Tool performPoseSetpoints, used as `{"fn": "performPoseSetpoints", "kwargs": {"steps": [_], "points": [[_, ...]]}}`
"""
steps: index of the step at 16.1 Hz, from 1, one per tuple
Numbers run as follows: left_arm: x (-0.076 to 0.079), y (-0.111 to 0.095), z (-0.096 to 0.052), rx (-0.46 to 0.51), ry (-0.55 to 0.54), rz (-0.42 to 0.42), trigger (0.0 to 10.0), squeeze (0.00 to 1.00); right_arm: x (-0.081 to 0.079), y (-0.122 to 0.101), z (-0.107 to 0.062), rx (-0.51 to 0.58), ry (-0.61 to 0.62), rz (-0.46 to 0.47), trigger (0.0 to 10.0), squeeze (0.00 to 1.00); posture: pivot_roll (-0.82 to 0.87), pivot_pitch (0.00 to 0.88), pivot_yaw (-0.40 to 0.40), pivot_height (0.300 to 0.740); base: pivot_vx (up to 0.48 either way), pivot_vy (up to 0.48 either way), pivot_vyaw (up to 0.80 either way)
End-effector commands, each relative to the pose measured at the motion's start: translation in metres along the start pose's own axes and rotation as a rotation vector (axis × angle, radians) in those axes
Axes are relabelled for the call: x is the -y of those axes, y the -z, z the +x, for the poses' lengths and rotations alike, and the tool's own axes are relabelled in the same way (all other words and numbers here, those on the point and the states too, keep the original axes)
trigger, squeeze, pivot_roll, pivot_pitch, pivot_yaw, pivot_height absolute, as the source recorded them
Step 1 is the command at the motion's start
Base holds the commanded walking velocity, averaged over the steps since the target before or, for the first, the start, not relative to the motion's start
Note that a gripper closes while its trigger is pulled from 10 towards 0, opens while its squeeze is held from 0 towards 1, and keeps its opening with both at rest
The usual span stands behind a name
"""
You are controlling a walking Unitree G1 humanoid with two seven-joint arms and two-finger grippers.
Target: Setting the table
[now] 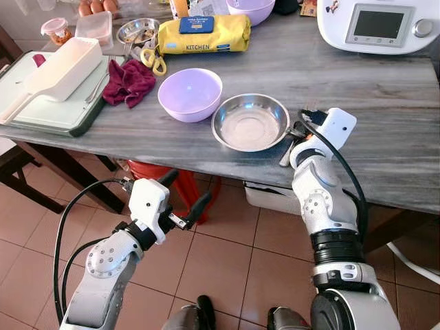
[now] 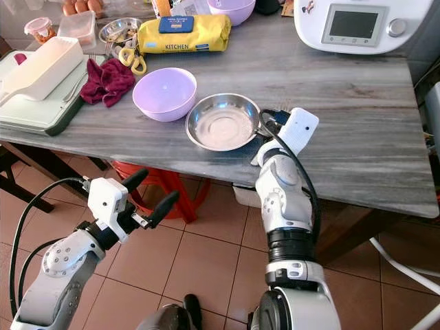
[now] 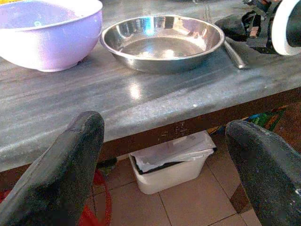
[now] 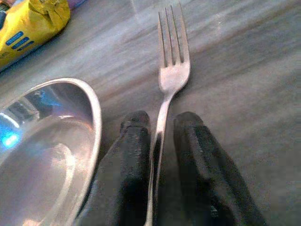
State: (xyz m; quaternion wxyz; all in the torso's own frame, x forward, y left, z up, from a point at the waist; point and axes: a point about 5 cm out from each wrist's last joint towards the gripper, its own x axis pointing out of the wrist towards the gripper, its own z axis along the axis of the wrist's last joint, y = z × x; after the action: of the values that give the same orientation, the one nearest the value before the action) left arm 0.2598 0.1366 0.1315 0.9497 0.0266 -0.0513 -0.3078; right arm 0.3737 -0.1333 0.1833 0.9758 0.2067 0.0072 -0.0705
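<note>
Steel plate (image 1: 250,122) near table (image 1: 385,165) front edge, right gripper (image 4: 159,128) open around fork (image 4: 173,70) handle beside it, left gripper (image 1: 184,194) spread empty in front of the edge.

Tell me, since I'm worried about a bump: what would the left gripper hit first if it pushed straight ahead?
Probably the table edge: the open left gripper points at it from just above tabletop height, in front of the steel plate. Depth is uncertain.

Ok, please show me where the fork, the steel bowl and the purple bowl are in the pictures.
fork (image 4: 174,77): right wrist view, on the neck below the tines.
steel bowl (image 1: 249,124): left eye view, on the inner bottom.
purple bowl (image 1: 190,93): left eye view, on the inside of the bowl.
</note>
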Motion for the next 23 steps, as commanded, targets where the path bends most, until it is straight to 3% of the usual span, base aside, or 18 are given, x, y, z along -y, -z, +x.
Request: {"fn": "performPoseSetpoints", "kwargs": {"steps": [1,6,8,9,10,12,18,19,20,21,23], "points": [[0.0,0.001,-0.002,-0.019,0.001,0.01,10.0,0.0,0.004,0.017,-0.002,-0.08,0.026,-0.004,10.0,0.87,-0.09,0.262,0.123,0.74,0.0,0.0,0.0],[0.002,0.003,-0.002,-0.028,-0.001,0.01,10.0,0.0,0.013,0.019,-0.004,-0.09,0.039,-0.012,10.0,0.89,-0.09,0.259,0.125,0.74,0.0,0.0,0.0],[0.001,0.003,-0.001,-0.029,-0.002,0.012,10.0,0.0,0.016,0.02,-0.005,-0.102,0.035,-0.033,10.0,0.84,-0.09,0.259,0.125,0.74,0.0,0.0,0.0],[0.001,0.003,-0.001,-0.029,-0.004,0.012,10.0,0.0,0.018,0.022,-0.006,-0.112,0.03,-0.062,10.0,0.11,-0.09,0.259,0.125,0.74,0.0,0.0,0.0],[0.001,0.004,-0.001,-0.03,-0.005,0.012,10.0,0.0,0.019,0.022,-0.006,-0.126,0.02,-0.093,10.0,0.0,-0.09,0.259,0.125,0.74,0.0,0.0,0.0],[0.002,0.005,-0.001,-0.034,-0.006,0.011,10.0,0.0,0.023,0.024,-0.005,-0.169,0.042,-0.175,10.0,0.0,-0.09,0.256,0.125,0.74,0.0,0.0,0.0],[0.001,0.006,0.0,-0.037,-0.013,0.012,10.0,0.0,0.028,0.018,-0.004,-0.189,0.041,-0.219,10.0,0.0,-0.1,0.251,0.121,0.74,0.0,0.0,0.0],[0.001,0.006,0.0,-0.038,-0.013,0.013,10.0,0.0,0.03,0.019,-0.005,-0.19,0.041,-0.221,4.7,0.0,-0.1,0.249,0.119,0.74,0.0,0.0,0.0],[0.001,0.006,0.001,-0.04,-0.015,0.014,10.0,0.0,0.031,0.02,-0.006,-0.196,0.042,-0.221,3.3,0.0,-0.1,0.248,0.119,0.74,0.0,0.0,0.0],[0.002,0.006,0.001,-0.04,-0.015,0.013,10.0,0.0,0.033,0.021,-0.007,-0.205,0.041,-0.227,2.9,0.0,-0.1,0.248,0.119,0.74,0.0,0.0,0.0],[0.002,0.007,0.001,-0.042,-0.018,0.014,10.0,0.0,0.035,0.024,-0.01,-0.226,0.039,-0.23,3.6,0.0,-0.1,0.248,0.119,0.74,0.0,0.0,0.0]]}}
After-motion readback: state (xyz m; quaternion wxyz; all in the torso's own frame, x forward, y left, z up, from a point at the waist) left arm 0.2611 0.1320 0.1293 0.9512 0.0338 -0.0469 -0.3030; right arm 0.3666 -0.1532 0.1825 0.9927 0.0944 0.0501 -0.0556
